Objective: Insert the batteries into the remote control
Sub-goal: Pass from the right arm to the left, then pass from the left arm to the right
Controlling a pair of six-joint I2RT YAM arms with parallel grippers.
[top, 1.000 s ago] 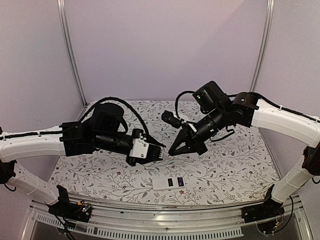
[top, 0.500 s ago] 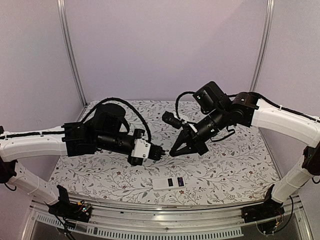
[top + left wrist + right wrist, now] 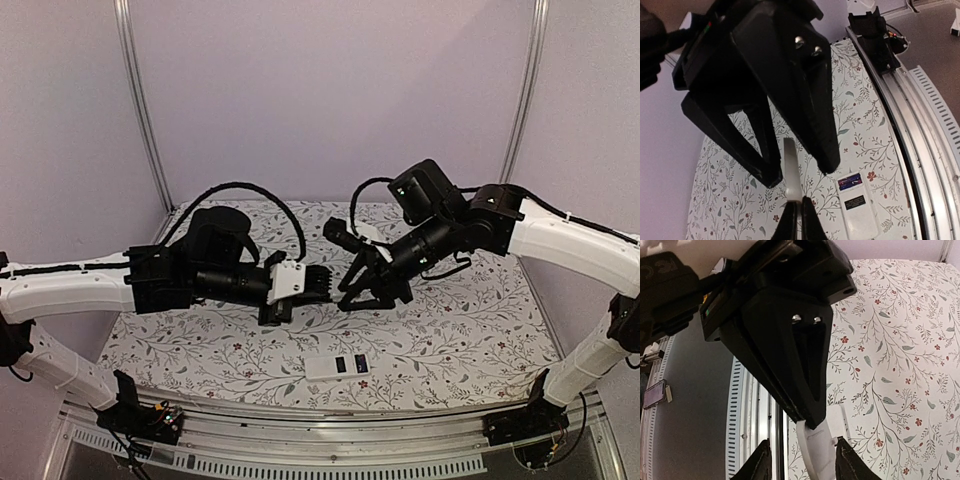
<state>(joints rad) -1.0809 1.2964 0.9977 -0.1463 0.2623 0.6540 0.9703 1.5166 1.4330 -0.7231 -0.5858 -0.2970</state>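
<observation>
The remote control (image 3: 337,366) lies back up on the table near the front edge; it also shows in the left wrist view (image 3: 858,207). Its battery compartment (image 3: 850,181) is uncovered, with dark batteries with blue and red marks inside. My left gripper (image 3: 326,284) is shut on the edge of a thin white battery cover (image 3: 790,165) and holds it in the air above the table. My right gripper (image 3: 350,293) is open, its two fingers on either side of that cover (image 3: 816,450), tip to tip with the left gripper (image 3: 795,222).
The table has a floral cloth (image 3: 450,320). A metal rail (image 3: 330,435) runs along the front edge. Grey walls and two upright metal posts (image 3: 140,100) close the back.
My left gripper has closed on the white cover. My right gripper has opened, so its fingers now straddle the cover.
</observation>
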